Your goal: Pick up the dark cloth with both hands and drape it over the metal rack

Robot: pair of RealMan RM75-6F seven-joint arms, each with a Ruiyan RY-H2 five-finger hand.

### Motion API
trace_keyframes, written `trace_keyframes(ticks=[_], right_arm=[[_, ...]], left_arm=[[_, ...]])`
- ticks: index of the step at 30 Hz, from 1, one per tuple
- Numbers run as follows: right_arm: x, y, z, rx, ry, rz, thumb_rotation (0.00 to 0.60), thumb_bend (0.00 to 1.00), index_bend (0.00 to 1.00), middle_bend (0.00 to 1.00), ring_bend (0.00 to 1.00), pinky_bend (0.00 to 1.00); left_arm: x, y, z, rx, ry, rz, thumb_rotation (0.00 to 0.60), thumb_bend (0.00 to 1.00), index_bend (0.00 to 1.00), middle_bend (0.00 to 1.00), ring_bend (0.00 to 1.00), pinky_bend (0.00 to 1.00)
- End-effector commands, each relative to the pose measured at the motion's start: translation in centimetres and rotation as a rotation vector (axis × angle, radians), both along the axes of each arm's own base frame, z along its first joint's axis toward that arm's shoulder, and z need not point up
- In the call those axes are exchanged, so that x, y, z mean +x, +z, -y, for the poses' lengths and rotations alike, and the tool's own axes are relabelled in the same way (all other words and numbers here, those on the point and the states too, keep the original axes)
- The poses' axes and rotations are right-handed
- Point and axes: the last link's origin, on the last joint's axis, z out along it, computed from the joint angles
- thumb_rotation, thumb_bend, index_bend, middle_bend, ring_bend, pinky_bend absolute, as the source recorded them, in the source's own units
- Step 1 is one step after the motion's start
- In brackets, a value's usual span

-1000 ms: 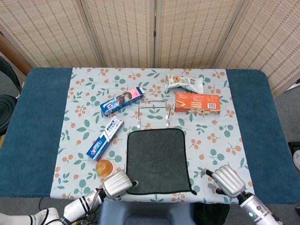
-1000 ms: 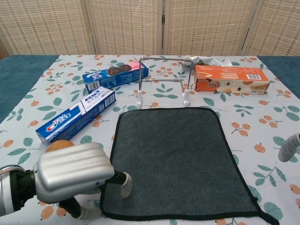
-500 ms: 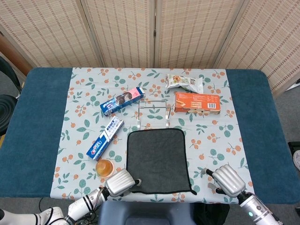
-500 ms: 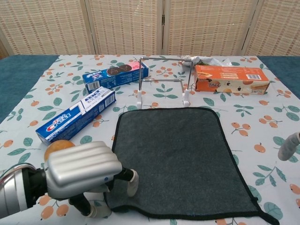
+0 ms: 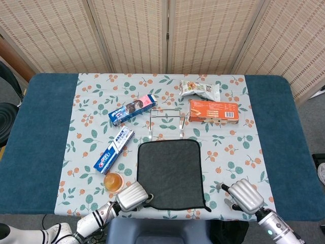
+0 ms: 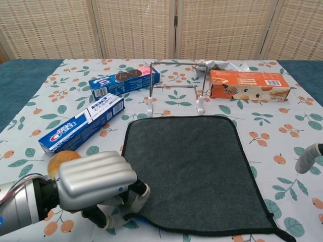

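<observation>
The dark cloth's [image 6: 189, 171] near-left corner has pulled inward as the left hand [image 6: 98, 187] pinches it. It lies flat before the metal rack [image 6: 174, 85]; right hand [image 5: 245, 195], fingers unclear, holds nothing. Lifting remains.

A blue-and-white toothpaste box [image 5: 114, 150] lies at 9 o'clock on the floral-clothed counter [image 5: 86, 109], a round orange-topped jar [image 5: 114, 181] at 7. A blue-and-pink cookie box [image 5: 133, 109], orange cracker box [image 5: 214, 111] and snack bag [image 5: 200, 89] sit towards 12.
</observation>
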Motion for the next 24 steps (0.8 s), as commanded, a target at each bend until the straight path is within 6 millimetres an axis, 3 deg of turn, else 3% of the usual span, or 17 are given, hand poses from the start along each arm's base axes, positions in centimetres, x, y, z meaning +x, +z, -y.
trace_keyframes(ticks=[1, 9, 24], right_arm=[[0.3, -0.6, 0.0, 0.01, 0.032, -0.003, 0.6, 0.29, 0.36, 0.91, 0.91, 1.0], [1.1, -3.4, 0.0, 0.046, 0.121, -0.013, 0.6, 0.14, 0.36, 0.91, 0.91, 1.0], [2.4, -6.9, 1.0, 0.066, 0.222, -0.033, 0.6, 0.13, 0.36, 0.91, 0.91, 1.0]], left_arm=[[0.0, 0.1, 0.0, 0.001, 0.006, 0.006, 0.6, 0.38, 0.59, 1.0, 0.95, 1.0], [-0.1, 0.1, 0.1, -0.003, 0.008, 0.007, 0.6, 0.38, 0.59, 1.0, 0.95, 1.0], [-0.3, 0.1, 0.2, -0.01, 0.033, 0.014, 0.6, 0.38, 0.59, 1.0, 0.95, 1.0]])
